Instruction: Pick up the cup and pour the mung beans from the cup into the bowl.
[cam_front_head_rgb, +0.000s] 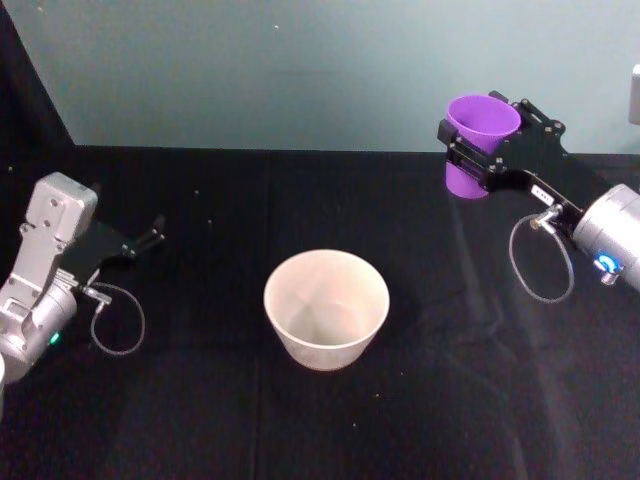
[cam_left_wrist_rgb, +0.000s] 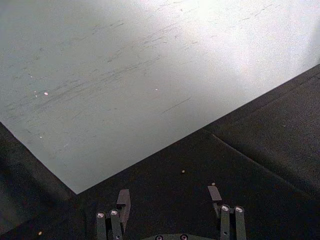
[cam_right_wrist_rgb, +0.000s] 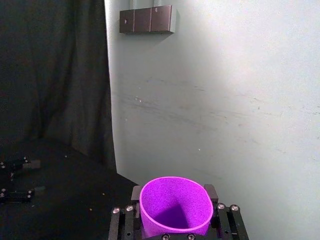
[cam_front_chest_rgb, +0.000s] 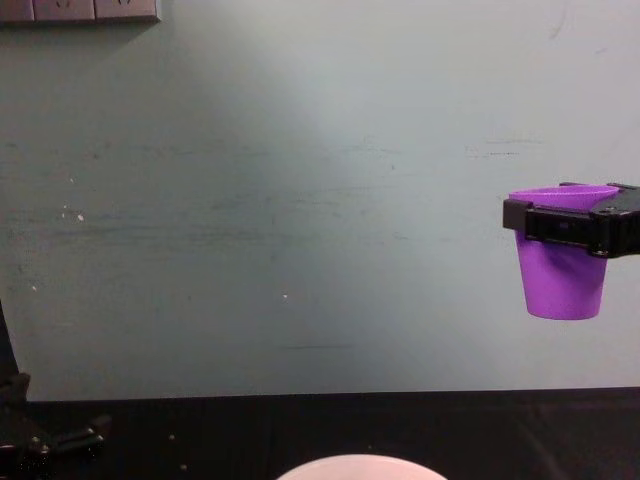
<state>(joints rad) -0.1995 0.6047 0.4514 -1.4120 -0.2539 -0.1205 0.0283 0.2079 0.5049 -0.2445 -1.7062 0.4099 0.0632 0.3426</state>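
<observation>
Two tools are at hand. The right tool (cam_front_head_rgb: 480, 158) is clenched on the purple cup (cam_front_head_rgb: 483, 118), its fingers pressing the wall just under the rim from either side, and it holds the cup upright in the air over the far right corner of the worktop (cam_front_head_rgb: 200, 400). The left tool (cam_front_head_rgb: 145, 240) rests released, with nothing between its fingers, near the worktop's left edge. The bowl (cam_front_head_rgb: 325, 348) stands in the middle of the worktop, toward the front edge, well apart from the cup and much lower. Its inside looks bare. In the right wrist view the cup's bottom lies in shadow, and I cannot tell whether beans are in it. The cup seems lifted but not yet carried over the bowl. The main risk is tipping too soon: any tilt before the cup's lip is above the bowl's mouth would scatter beans on the black worktop. Pouring from this height could make them bounce off the bowl's wall and out. The cup is smooth and tapers downward, so it might also slide in the fingers as the wrist rolls.
</observation>
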